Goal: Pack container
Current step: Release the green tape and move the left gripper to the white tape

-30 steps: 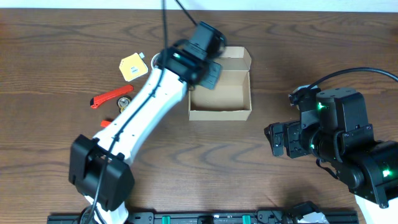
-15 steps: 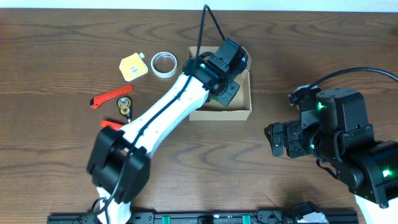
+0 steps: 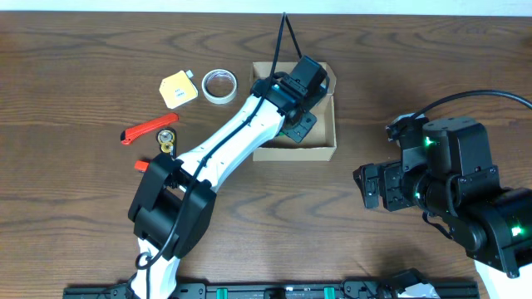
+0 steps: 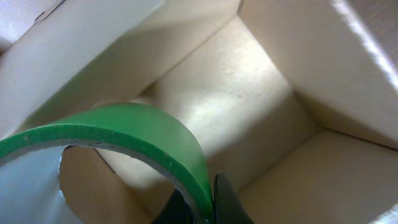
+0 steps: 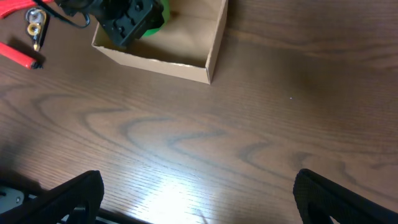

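Observation:
The container (image 3: 322,149) is a tan cardboard box, open, at the back middle of the table; it also shows in the right wrist view (image 5: 211,59). My left gripper (image 3: 298,112) reaches down inside it, shut on a green tape roll (image 4: 143,134), whose edge sits pinched between the fingers (image 4: 206,202) above the box floor (image 4: 249,93). A bit of the green roll shows in the right wrist view (image 5: 157,17). My right gripper (image 5: 196,193) is open and empty over bare table at the right, well apart from the box.
A white tape roll (image 3: 219,85) lies left of the box. Further left are a yellow tape measure (image 3: 177,89), a red-handled cutter (image 3: 150,129), a small round black and gold thing (image 3: 167,139) and another red thing (image 3: 146,164).
My left arm has swung right from the box's left edge and down into the box with the green roll. The white roll has come into view. The right arm has not moved.

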Controlling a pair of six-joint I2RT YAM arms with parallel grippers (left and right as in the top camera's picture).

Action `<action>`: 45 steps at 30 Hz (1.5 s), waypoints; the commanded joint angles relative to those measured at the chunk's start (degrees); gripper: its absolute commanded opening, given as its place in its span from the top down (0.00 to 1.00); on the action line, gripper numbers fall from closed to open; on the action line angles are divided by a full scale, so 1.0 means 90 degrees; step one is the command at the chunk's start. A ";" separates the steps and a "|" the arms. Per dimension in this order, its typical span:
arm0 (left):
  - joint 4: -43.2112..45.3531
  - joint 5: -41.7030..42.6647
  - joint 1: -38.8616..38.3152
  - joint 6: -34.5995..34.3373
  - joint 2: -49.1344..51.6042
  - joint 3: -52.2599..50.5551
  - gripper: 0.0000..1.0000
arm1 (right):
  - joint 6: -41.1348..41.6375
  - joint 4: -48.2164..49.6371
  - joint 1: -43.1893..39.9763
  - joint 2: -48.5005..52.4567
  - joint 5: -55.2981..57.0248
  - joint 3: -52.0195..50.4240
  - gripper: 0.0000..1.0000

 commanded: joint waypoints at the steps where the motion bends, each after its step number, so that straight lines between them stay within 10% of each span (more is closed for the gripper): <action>1: 0.0015 -0.0112 0.0114 0.0083 0.0097 -0.0015 0.94 | -0.0019 -0.0012 -0.0046 -0.0005 -0.0019 0.0000 0.01; 7: 0.0075 -0.0114 0.0121 0.0083 0.0097 -0.0015 0.87 | -0.0019 -0.0010 -0.0046 -0.0005 -0.0019 0.0002 0.01; 10: 0.0100 -0.0107 0.0119 0.0080 0.0097 -0.0015 0.54 | -0.0019 -0.0012 -0.0046 -0.0005 -0.0019 0.0000 0.01; 14: 0.0095 -0.0109 0.0095 0.0080 0.0070 0.0012 0.34 | -0.0019 -0.0012 -0.0046 -0.0005 -0.0019 0.0002 0.01; 29: -0.0075 -0.1688 0.0350 -0.0359 -0.1411 0.0459 0.29 | -0.0019 -0.0010 -0.0046 -0.0005 -0.0019 0.0002 0.01; 45: -0.0189 -0.0321 0.3019 -0.0459 -0.0838 0.0420 0.30 | -0.0019 -0.0010 -0.0046 -0.0005 -0.0022 0.0000 0.01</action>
